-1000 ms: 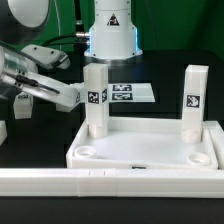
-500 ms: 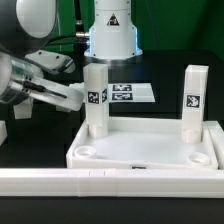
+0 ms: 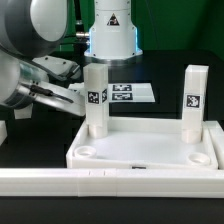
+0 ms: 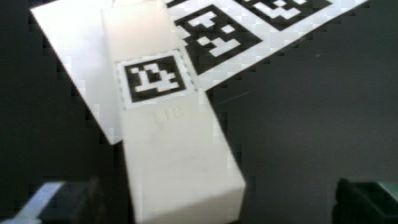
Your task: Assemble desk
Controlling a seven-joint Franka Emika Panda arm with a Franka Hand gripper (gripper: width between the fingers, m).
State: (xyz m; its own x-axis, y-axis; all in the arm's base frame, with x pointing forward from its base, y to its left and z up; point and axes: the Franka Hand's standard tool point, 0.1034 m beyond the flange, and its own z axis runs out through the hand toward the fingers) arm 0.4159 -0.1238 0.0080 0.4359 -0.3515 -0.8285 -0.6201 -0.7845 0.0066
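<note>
The white desk top lies rim-up near the front. Two tagged legs stand upright in its far corner sockets, one at the exterior view's left and one at its right. A third leg lies on the black table just left of the tray. My gripper reaches down to it from the left. In the wrist view this lying leg runs between my two dark fingertips, with gaps on both sides. The gripper is open and holds nothing.
A long low white rail runs along the front edge. The marker board lies behind the tray, before the robot's white base. A small white part shows at the left edge.
My arm has swung further into the exterior view from the left and come down closer over the lying leg. The jaws stay wide. The tray and upright legs have not moved.
</note>
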